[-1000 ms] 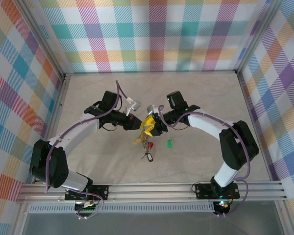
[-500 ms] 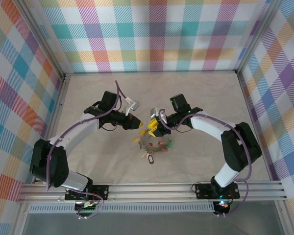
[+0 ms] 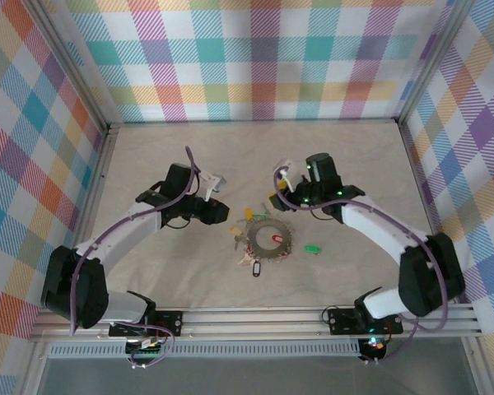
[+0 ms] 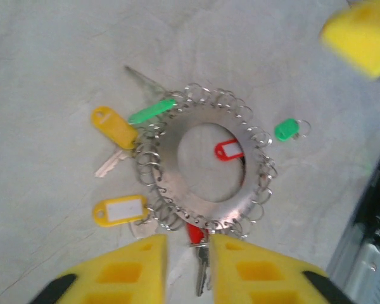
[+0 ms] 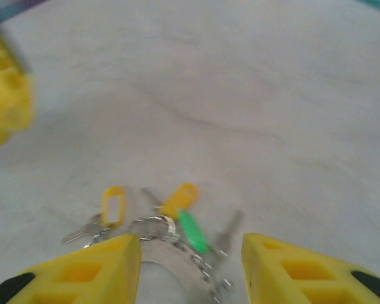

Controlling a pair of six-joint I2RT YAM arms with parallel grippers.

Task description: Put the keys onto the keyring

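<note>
With the keyring lying flat on the table just ahead of the narrowly parted, empty left gripper and the spread, empty right gripper, a pick-up is judged due next: the green-tagged key, apart beyond it, must be pinched

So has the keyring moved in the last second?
Yes. The keyring was bunched between the left gripper and the right gripper. Now it lies flat on the table, slightly further right, toward the right wall.
</note>
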